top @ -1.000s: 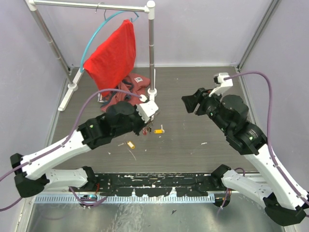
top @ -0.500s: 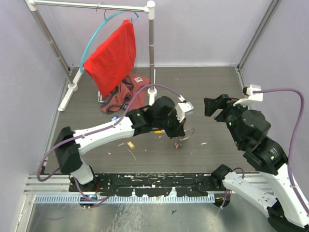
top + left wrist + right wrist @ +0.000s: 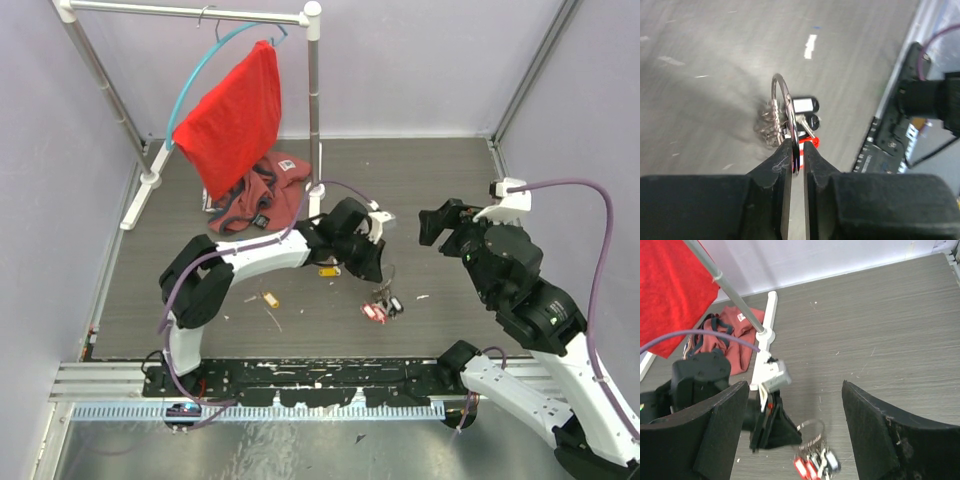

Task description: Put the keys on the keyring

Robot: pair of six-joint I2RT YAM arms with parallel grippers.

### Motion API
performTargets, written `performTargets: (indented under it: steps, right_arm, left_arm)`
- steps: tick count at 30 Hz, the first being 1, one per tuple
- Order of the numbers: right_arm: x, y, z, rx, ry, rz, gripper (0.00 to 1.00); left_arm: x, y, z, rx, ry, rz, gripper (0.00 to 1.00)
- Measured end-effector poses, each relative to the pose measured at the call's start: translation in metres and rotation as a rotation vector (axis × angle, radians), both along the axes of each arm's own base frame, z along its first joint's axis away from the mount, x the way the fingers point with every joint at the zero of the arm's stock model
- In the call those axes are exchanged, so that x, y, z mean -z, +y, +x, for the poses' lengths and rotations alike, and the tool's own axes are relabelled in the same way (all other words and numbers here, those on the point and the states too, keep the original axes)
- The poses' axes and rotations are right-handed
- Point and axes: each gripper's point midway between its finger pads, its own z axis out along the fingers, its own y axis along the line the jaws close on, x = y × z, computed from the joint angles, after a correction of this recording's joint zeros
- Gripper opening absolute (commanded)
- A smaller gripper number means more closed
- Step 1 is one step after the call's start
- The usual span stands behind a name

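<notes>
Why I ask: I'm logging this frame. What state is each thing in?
left gripper: fingers close either side of the keyring, grip unclear
right gripper: open, empty
keyring: upright between the left gripper's jaws
keys: bunched at the keyring's bottom
yellow key: lying loose on the table
red cloth: hanging from the teal hanger
dark red garment: crumpled on the table

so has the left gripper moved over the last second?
Yes. The left gripper, pinching the keyring, has swung rightward: it was directly below the rack post, and now sits well right of it.
</notes>
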Motion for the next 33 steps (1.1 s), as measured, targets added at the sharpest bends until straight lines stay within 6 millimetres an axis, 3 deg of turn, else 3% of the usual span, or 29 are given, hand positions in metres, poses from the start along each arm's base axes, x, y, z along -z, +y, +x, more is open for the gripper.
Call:
performTargets:
  steps: [6,9,13,18,21,24,33]
  right_arm:
    - [0.019,0.005,0.004,0.003,0.052,-0.01,0.87]
    - [0.029,0.006,0.005,0.004,0.08,-0.018,0.85]
    - [0.047,0.019,0.008,-0.046,0.15,-0.059,0.6]
    - [0.089,0.043,0.017,-0.13,0.315,-0.147,0.54]
    - [0.121,0.056,0.024,-0.169,0.433,-0.2,0.54]
    - [0.158,0.063,0.03,-0.21,0.563,-0.222,0.52]
    - [0.255,0.054,0.034,-0.211,0.837,-0.223,0.42]
  left_arm:
    - [0.028,0.032,0.059,-0.136,0.024,0.063,0.63]
    - [0.03,0.047,0.083,-0.203,0.013,0.084,0.67]
    - [0.032,0.077,0.122,-0.326,-0.035,0.139,0.69]
    - [0.029,0.116,0.15,-0.443,-0.092,0.228,0.72]
    - [0.015,0.133,0.155,-0.492,-0.131,0.259,0.74]
    - [-0.004,0.147,0.146,-0.526,-0.168,0.253,0.76]
    - [-0.032,0.196,0.113,-0.593,-0.2,0.257,0.77]
